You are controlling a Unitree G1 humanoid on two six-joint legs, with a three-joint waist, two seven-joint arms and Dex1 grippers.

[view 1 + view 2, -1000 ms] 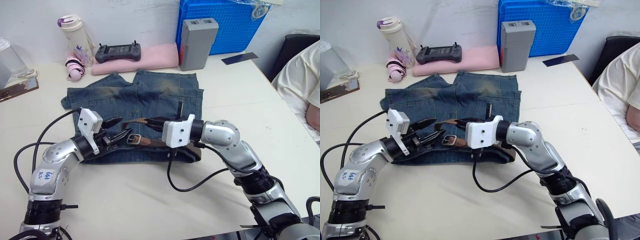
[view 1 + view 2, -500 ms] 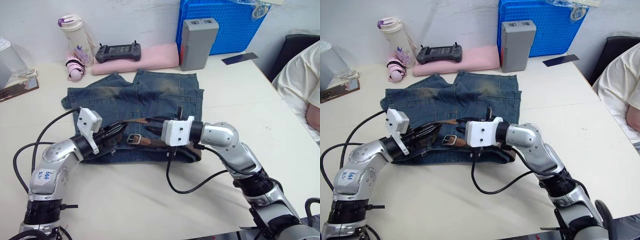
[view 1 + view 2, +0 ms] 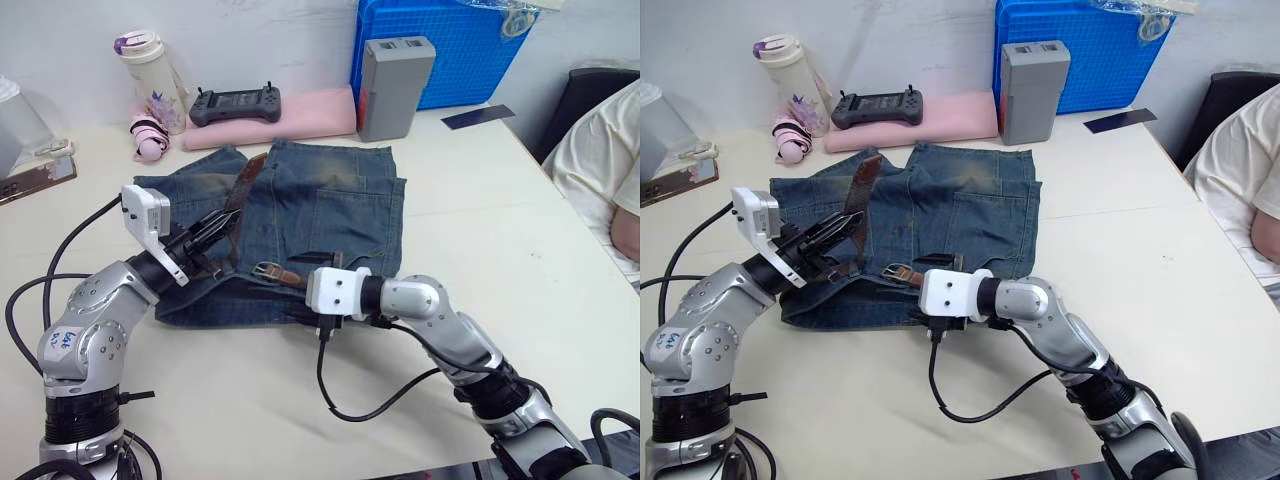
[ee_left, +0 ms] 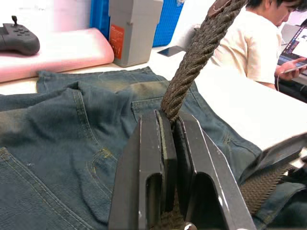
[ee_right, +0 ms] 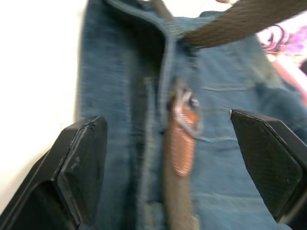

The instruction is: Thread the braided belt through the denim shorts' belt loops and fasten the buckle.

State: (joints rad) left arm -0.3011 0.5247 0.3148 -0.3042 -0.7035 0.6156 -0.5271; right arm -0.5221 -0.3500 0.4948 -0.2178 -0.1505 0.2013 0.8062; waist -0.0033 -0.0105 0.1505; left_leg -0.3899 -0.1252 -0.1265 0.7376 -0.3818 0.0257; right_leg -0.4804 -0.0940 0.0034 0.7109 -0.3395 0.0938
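Observation:
The denim shorts (image 3: 330,200) lie flat mid-table, waistband toward me. My left gripper (image 3: 215,232) is shut on the braided belt (image 4: 192,57), and the belt's free end (image 3: 250,175) rises from its fingers over the shorts' left side. The buckle (image 3: 268,270) with its brown end tab lies on the waistband and also shows in the right wrist view, buckle (image 5: 184,117). My right gripper (image 3: 298,290) sits at the shorts' near edge, just right of the buckle, its fingers (image 5: 79,163) spread wide with nothing between them. I cannot pick out the belt loops.
A blue crate (image 3: 440,50), grey box (image 3: 395,85), pink folded cloth (image 3: 300,110) with a game controller (image 3: 235,103), and a bottle (image 3: 150,75) line the table's far side. A seated person (image 3: 600,170) is at the right. A black cable (image 3: 370,385) loops on the near table.
My left gripper closed on the belt and pulled it up and away to the left. My right gripper opened, let go of the belt and dropped to the shorts' near edge.

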